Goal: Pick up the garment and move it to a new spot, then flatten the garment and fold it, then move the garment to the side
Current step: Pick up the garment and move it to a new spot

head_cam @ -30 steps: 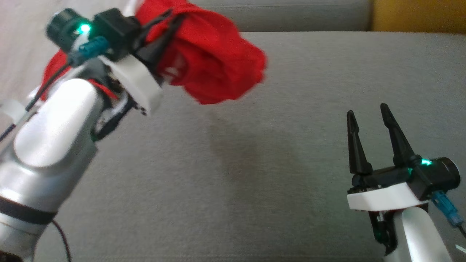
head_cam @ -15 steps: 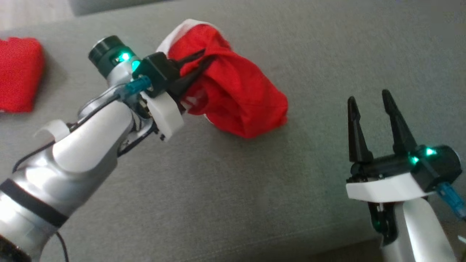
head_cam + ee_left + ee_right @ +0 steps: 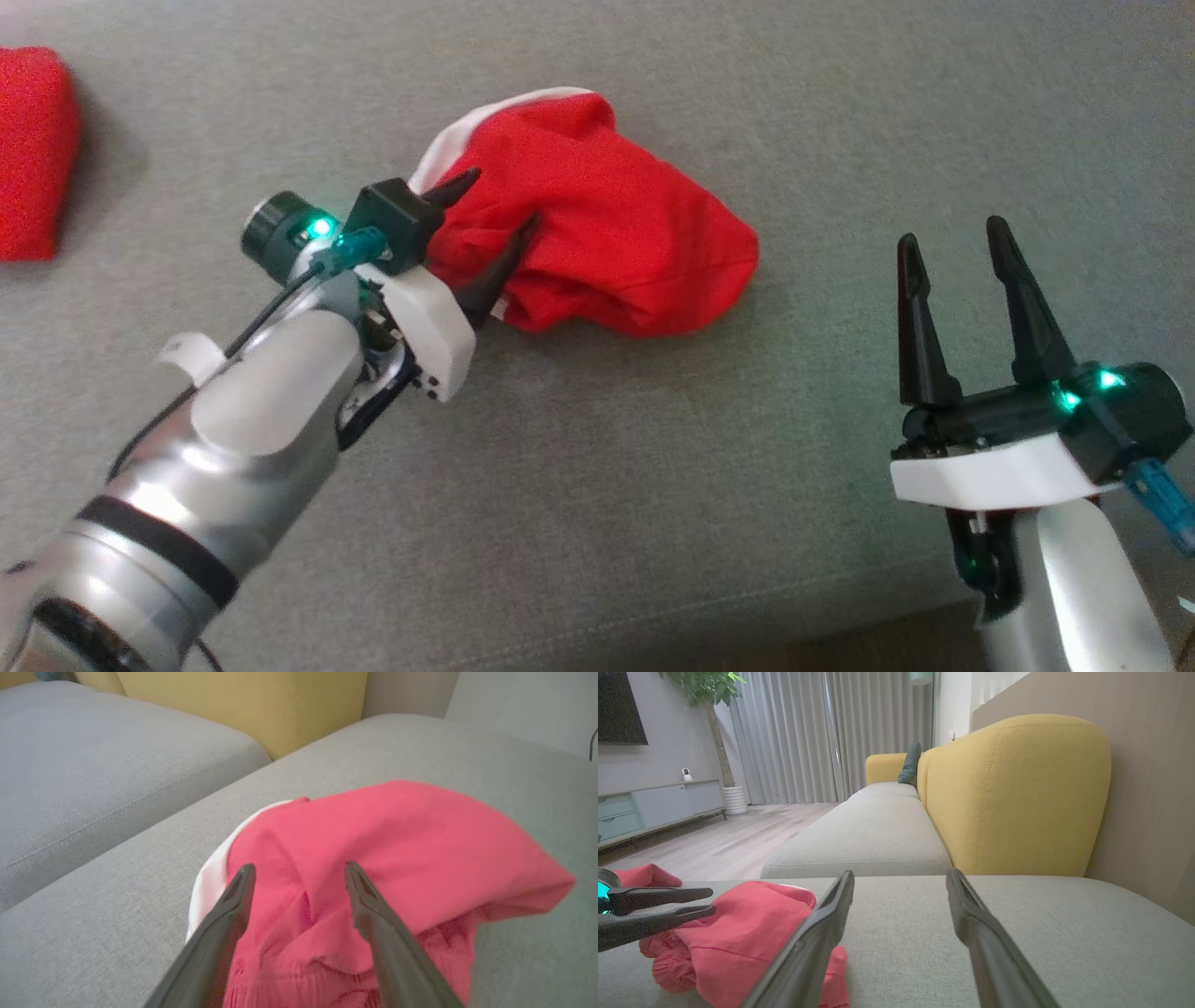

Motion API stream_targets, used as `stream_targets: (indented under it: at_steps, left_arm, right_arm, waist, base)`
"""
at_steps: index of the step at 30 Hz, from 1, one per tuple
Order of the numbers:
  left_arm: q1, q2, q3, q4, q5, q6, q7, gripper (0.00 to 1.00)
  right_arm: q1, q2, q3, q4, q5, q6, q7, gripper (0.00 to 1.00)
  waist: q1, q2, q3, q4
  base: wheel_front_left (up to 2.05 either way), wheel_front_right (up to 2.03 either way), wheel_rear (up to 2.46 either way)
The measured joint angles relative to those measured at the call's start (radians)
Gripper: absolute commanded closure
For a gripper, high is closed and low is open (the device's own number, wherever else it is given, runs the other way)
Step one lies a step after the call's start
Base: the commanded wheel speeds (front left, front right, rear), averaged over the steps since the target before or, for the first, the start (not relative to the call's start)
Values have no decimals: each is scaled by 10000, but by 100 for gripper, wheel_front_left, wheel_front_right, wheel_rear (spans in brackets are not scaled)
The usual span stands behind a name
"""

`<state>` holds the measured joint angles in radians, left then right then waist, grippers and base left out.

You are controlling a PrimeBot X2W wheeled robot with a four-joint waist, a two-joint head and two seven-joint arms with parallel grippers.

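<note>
So the garment (image 3: 616, 243) is a bright red thing with a white edge showing at one end, all bunched up in a rumpled lump, nowhere near flat. It sits on the grey cushion (image 3: 597, 485) right in front of the left gripper (image 3: 502, 197), whose spread fingers lie over its wrinkly near end. It's well apart from the right gripper (image 3: 952, 233).

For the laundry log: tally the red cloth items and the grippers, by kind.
Red cloth items: 2 (crumpled red garment with white trim, red cloth piece at far left)
Dark two-fingered grippers: 2 (left gripper, right gripper)
Total: 4
</note>
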<state>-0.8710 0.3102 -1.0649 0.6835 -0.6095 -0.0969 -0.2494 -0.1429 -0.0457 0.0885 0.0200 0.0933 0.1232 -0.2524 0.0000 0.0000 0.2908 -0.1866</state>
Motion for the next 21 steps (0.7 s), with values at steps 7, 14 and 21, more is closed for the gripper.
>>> stream_targets:
  at_steps: [7, 14, 21]
  left_arm:
    - [1044, -328, 1323, -972, -6, 692, -2, 0]
    - [3589, -410, 3152, -2426, 161, 1676, -2, 0]
    - [6238, -623, 4736, -3870, 663, 2518, -2, 0]
  right_arm:
    - [81, -2, -61, 199, -213, 0, 0, 0]
    - [606, 0, -326, 554, -334, 0, 0, 0]
    - [1058, 0, -499, 809, -328, 0, 0, 0]
  waist:
    - [0, 0, -691, 468]
    - [-1, 0, -1835, 997]
    - [-1, 0, -2784, 1514]
  base:
    - [0, 0, 0]
    - [0, 0, 0]
    - [0, 0, 0]
